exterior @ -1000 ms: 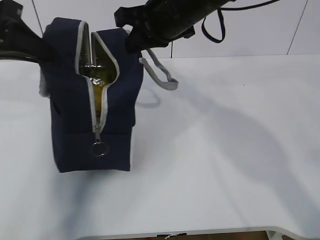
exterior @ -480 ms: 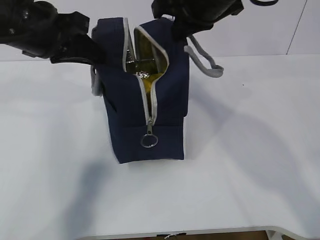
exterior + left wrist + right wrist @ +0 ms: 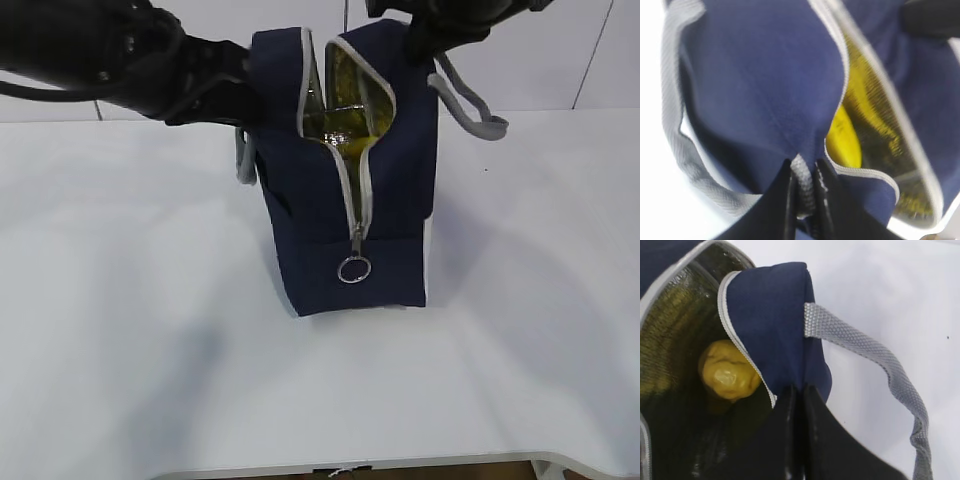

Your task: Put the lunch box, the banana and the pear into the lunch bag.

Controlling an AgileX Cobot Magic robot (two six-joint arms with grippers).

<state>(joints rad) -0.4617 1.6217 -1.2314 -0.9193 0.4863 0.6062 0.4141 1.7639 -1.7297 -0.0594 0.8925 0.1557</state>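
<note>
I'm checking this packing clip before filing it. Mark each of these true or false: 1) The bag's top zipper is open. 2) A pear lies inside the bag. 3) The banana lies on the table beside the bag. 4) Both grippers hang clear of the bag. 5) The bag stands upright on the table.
1) True: the lunch bag gapes open at the top.
2) True: the pear sits inside against the silver lining.
3) False: the banana is inside the bag.
4) False: the left gripper pinches a grey handle, and the right gripper pinches the bag's fabric edge.
5) True: it stands on the white table.
</note>
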